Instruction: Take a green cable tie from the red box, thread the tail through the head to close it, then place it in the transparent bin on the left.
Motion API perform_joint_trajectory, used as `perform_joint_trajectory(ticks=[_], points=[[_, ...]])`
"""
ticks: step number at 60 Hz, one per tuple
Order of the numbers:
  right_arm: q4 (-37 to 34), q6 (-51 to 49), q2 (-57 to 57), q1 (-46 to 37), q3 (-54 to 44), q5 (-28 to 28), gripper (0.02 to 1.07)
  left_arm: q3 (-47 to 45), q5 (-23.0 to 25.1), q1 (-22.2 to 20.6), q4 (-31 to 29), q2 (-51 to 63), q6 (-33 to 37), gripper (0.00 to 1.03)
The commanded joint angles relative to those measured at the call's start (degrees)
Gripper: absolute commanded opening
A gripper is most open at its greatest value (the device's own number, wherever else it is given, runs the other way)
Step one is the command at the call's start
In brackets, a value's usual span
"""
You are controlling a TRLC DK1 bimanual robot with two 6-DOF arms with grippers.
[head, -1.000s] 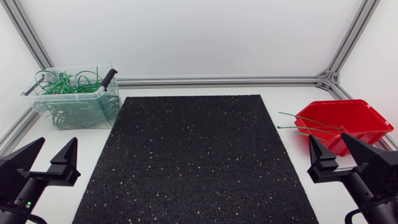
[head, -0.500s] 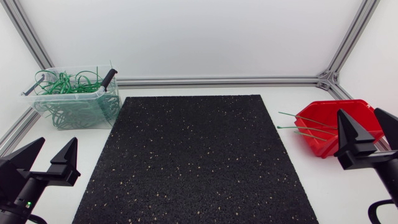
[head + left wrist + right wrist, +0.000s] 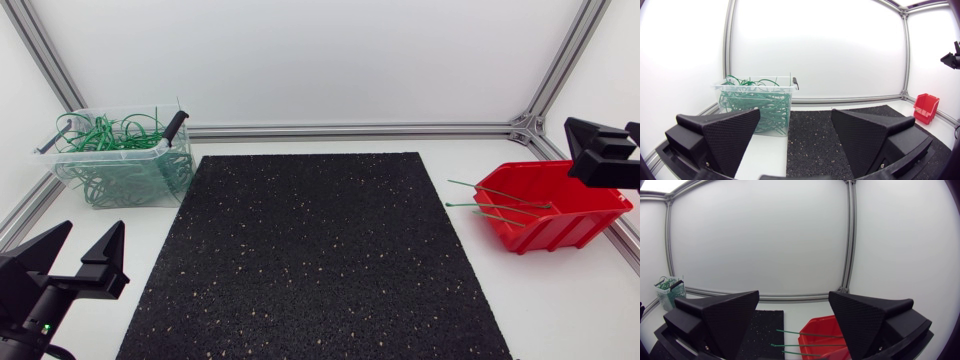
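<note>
The red box (image 3: 565,208) stands at the table's right side, with three green cable ties (image 3: 495,199) sticking out over its left rim. At the back left stands the transparent bin (image 3: 120,165), full of closed green ties. My right gripper (image 3: 574,148) hangs open and empty above the box's far right corner. In the right wrist view the box (image 3: 820,332) and ties (image 3: 805,345) lie below and ahead of the open fingers (image 3: 725,315). My left gripper (image 3: 72,250) sits open and empty at the front left, with the bin (image 3: 760,105) ahead of it.
A black speckled mat (image 3: 315,250) covers the middle of the white table. An aluminium frame rail (image 3: 350,130) runs along the back edge. A black clip (image 3: 175,125) sits on the bin's rim.
My right gripper has risen and swung from the front right, in front of the red box, to above its far right corner. The left arm has kept still.
</note>
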Motion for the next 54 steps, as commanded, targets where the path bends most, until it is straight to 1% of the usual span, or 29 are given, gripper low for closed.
perform_joint_trajectory(ticks=[1, 5, 9, 17, 20, 26, 33, 38, 43, 49, 52, 54], points=[[-2.5, -1.1, 4.6, -1.2, 3.8, -0.3, 1.03, -2.3, 0.0, -0.4, -0.8, -0.5, -0.7, 0.99], [-6.3, -3.2, 9.0, -2.2, 7.3, -0.8, 1.03, -2.3, 0.0, -0.4, -0.8, -0.5, -0.7, 0.99], [-8.4, -6.4, 13.2, -3.4, 10.0, -1.4, 1.00, -2.3, 0.0, -0.5, -0.8, -0.5, -0.7, 0.99], [-14.6, -12.2, 22.1, -5.0, 15.8, -1.9, 1.00, -2.3, 0.0, -0.6, -0.8, -0.5, -0.7, 0.99], [-16.9, -16.2, 24.7, -5.8, 17.7, -2.3, 1.00, -2.3, 0.0, -0.5, -0.9, -0.5, -0.7, 0.99], [-19.9, -21.0, 29.6, -6.0, 21.0, -3.2, 0.99, -2.3, 0.0, -0.4, -1.0, -0.4, -0.7, 0.99], [-21.5, -23.6, 34.3, -7.2, 22.9, -4.9, 0.99, -2.3, 0.0, -0.5, -1.0, -0.4, -0.7, 0.99], [-22.5, -29.1, 37.3, -7.7, 22.8, -8.0, 0.99, -2.3, 0.0, -0.5, -1.0, -0.4, -0.7, 0.99], [-22.6, -31.5, 41.1, -8.2, 23.4, -8.3, 0.97, -2.3, 0.0, -0.5, -1.0, -0.4, -0.7, 0.99], [-24.3, -39.8, 46.4, -9.7, 24.8, -8.6, 0.97, -2.3, 0.0, -0.4, -1.0, -0.4, -0.7, 0.99], [-27.7, -42.5, 49.4, -10.1, 27.1, -8.6, 0.97, -2.3, 0.0, -0.4, -1.0, -0.4, -0.7, 0.99], [-31.5, -45.7, 51.1, -10.1, 28.5, -9.2, 0.97, -2.3, 0.0, -0.5, -1.0, -0.4, -0.7, 0.99]])
